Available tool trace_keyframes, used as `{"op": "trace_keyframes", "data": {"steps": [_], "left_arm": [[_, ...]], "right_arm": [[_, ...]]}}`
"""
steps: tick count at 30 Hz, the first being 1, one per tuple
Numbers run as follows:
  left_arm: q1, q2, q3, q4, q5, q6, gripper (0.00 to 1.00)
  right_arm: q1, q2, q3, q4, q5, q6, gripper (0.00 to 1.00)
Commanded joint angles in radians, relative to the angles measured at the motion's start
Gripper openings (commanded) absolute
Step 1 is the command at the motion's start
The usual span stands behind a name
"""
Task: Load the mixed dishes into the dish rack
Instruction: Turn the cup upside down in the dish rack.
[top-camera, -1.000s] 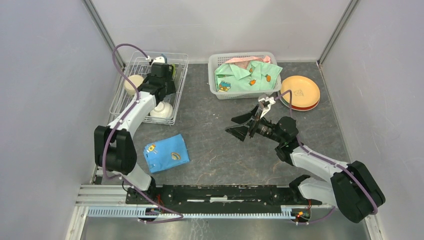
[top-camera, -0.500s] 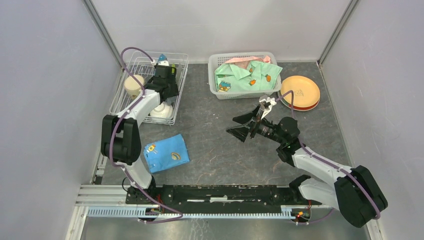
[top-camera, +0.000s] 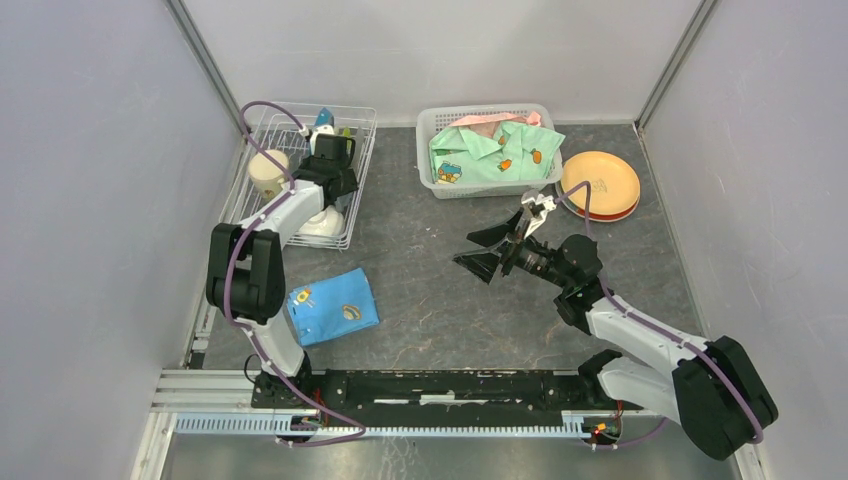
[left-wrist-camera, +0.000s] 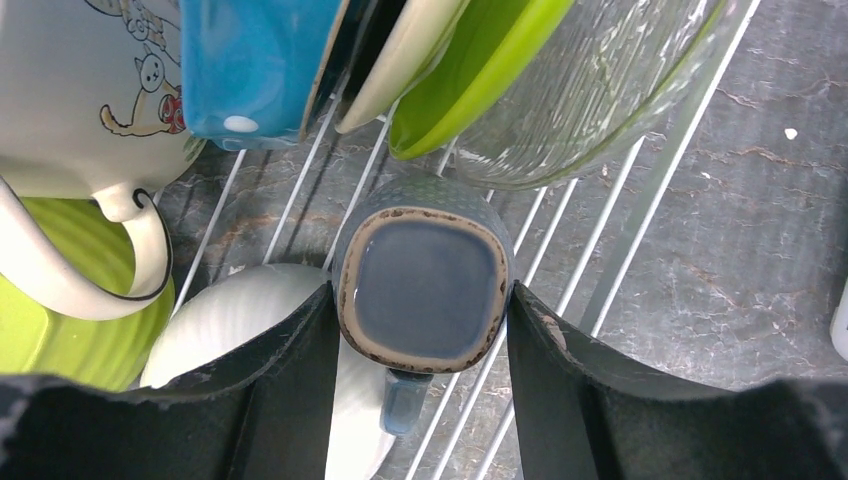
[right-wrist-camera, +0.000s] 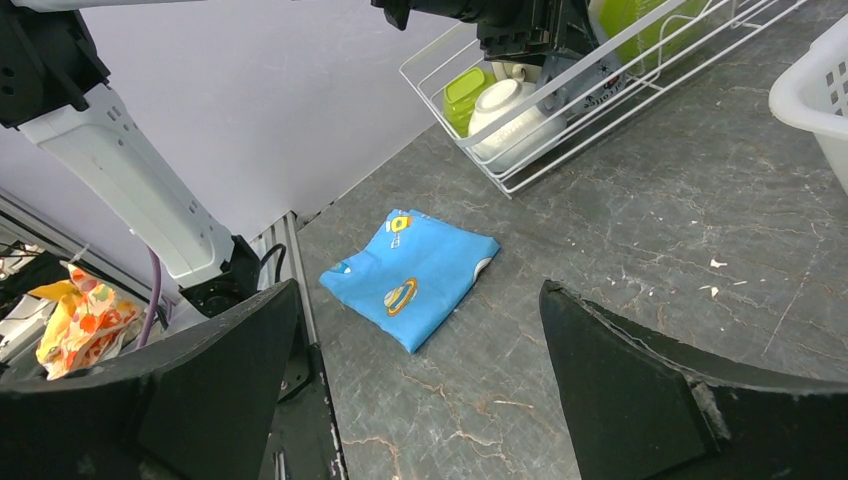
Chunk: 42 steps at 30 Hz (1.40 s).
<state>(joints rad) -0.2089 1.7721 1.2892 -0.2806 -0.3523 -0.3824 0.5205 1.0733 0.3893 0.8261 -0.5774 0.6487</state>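
Note:
The dish rack (top-camera: 262, 128) stands at the far left. My left gripper (top-camera: 332, 168) reaches into it, shut on a small blue-grey square cup (left-wrist-camera: 422, 270) with a brown rim; both fingers press its sides just above the wires (left-wrist-camera: 640, 220). Standing in the rack are a blue dotted plate (left-wrist-camera: 255, 60), a cream plate (left-wrist-camera: 400, 55), a lime-green plate (left-wrist-camera: 480, 75) and a clear glass bowl (left-wrist-camera: 600, 90). A beige cartoon mug (top-camera: 266, 172) and a white bowl (top-camera: 318, 222) are there too. Orange and red plates (top-camera: 600, 185) are stacked at the far right. My right gripper (top-camera: 490, 250) hangs open and empty mid-table.
A white latticed basket (top-camera: 436, 182) holding green clothing sits at the back centre, next to the plate stack. A folded blue cloth (top-camera: 333, 307) lies on the table near the left arm's base. Grey walls close in the left, right and back.
The left arm's elbow has swung back toward the rack and its gripper has shifted slightly further in, still holding the cup. The right arm has hardly moved.

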Motion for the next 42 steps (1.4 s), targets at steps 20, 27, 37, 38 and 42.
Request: {"op": "trace_keyframes", "data": {"steps": [20,27,37,38,42], "left_arm": [[0.005,0.026,0.013,0.075,-0.03,-0.073,0.3],[0.005,0.03,0.014,0.073,-0.027,-0.079,0.39],[0.004,0.006,0.014,0.064,-0.016,-0.075,0.49],[0.004,0.002,0.013,0.064,-0.013,-0.075,0.5],[0.004,0.002,0.021,0.066,-0.01,-0.065,0.56]], "right_arm": [[0.0,-0.04,0.023,-0.027,0.023,-0.039,0.98],[0.0,-0.051,0.022,-0.034,0.025,-0.041,0.98],[0.0,-0.062,0.007,-0.07,0.042,-0.061,0.98],[0.0,-0.062,0.011,-0.095,0.058,-0.074,0.98],[0.001,-0.072,0.014,-0.141,0.093,-0.101,0.98]]}}
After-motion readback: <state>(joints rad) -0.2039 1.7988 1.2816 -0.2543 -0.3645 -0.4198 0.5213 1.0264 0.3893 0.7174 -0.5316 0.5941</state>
